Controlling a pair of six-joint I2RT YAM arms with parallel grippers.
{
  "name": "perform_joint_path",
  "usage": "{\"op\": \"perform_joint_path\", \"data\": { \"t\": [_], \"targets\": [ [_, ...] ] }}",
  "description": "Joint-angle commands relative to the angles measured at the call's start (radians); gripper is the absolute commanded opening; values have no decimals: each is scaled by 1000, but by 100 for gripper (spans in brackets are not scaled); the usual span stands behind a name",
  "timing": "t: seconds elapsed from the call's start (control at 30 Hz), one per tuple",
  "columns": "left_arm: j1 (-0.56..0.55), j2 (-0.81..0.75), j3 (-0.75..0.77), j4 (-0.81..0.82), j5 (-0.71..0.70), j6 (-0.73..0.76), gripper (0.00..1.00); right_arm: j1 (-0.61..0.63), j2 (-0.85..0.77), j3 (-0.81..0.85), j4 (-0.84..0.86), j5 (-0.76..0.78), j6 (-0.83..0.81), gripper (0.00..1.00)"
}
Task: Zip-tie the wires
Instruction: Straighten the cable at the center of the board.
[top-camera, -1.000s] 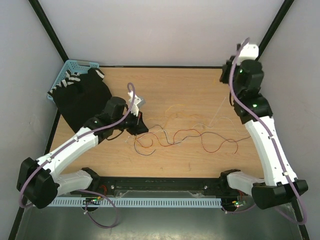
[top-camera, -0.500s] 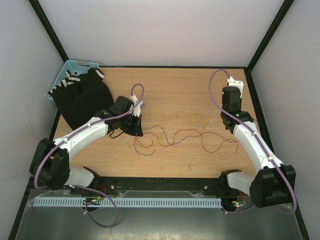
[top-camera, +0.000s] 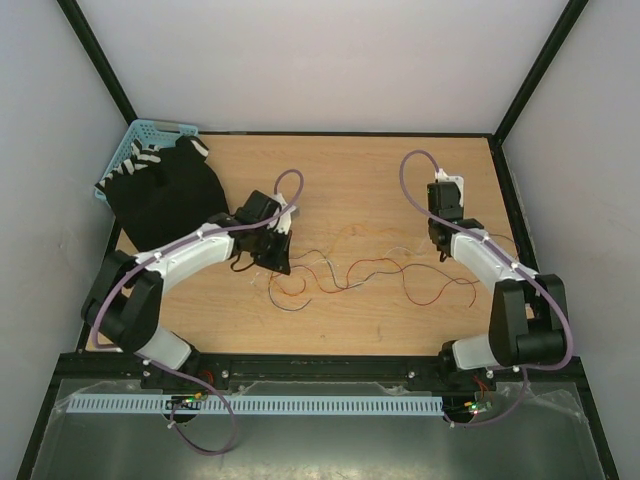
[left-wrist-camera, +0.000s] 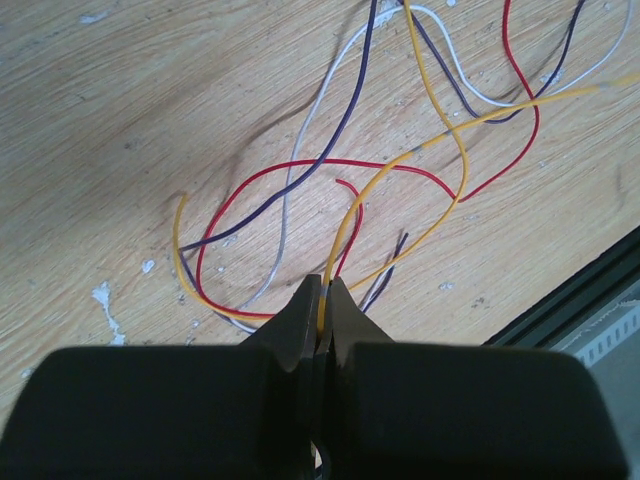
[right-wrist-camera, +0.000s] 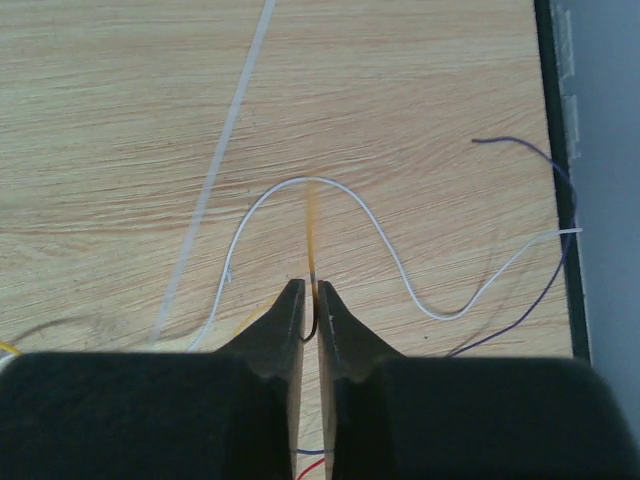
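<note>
Within left tool (left-wrist-camera: 318, 300), yellow wire; within right tool (right-wrist-camera: 310, 298), nothing.

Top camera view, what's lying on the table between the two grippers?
Only loose thin wires, red, purple, white and yellow, on the wooden table between the left gripper and right gripper, in the top view.

- The left arm (top-camera: 185, 260) reaches low over the surface (top-camera: 370, 170) toward the centre, wrist tipped down. The left tool (left-wrist-camera: 322, 300) is pinched on a yellow wire (left-wrist-camera: 326, 285).
- The right arm (top-camera: 487, 258) is folded inward and low. The right tool (right-wrist-camera: 310, 300) is empty above a yellow strand (right-wrist-camera: 313, 240).
</note>
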Motion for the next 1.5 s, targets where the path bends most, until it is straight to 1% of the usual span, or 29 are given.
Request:
{"op": "perform_joint_path", "data": {
  "t": [0.0, 0.17, 0.23, 0.37, 0.4, 0.53, 0.57, 0.63, 0.67, 0.77, 0.97, 1.07, 1.2, 1.37, 1.47],
  "targets": [
    [-17, 45, 37, -5, -8, 1, 0, -9, 23, -3, 27, -22, 9, 21],
    [-16, 84, 47, -5, -30, 2, 0, -11, 37, 22, -5, -36, -5, 40],
    [-18, 98, 49, -5, -32, 4, 0, -12, 24, 38, -25, -41, -8, 44],
    [-22, 130, 52, -5, -31, 7, 0, -12, -24, 55, -31, -103, -3, 47],
    [-21, 133, 50, -6, -31, 6, 0, -12, -34, 60, -31, -127, 2, 49],
    [-21, 138, 45, -6, -41, 10, 0, -12, -43, 87, -31, -206, 23, 55],
    [-21, 134, 41, -6, -44, 10, 1, -12, -39, 95, -31, -216, 25, 59],
    [-20, 125, 35, -7, -48, 9, 4, -12, -28, 115, -29, -218, 31, 61],
    [-19, 119, 30, -8, -48, 9, 7, -11, -22, 129, -28, -213, 33, 65],
    [-17, 91, 15, -9, -43, 7, 23, -20, 6, 161, -16, -198, 43, 72],
    [6, 19, -16, -30, -24, 1, 45, -73, 84, 198, 26, -222, 97, 73],
    [26, -23, -25, -40, -11, -2, 52, -101, 126, 206, 57, -232, 123, 73],
    [51, -116, -29, -53, -3, 4, 58, -150, 200, 228, 102, -247, 151, 72],
    [59, -262, -19, -51, -17, 35, 69, -189, 329, 312, 121, -242, 155, 70],
    [61, -335, -12, -51, -35, 46, 74, -194, 400, 358, 136, -223, 168, 68]
  ]
}}
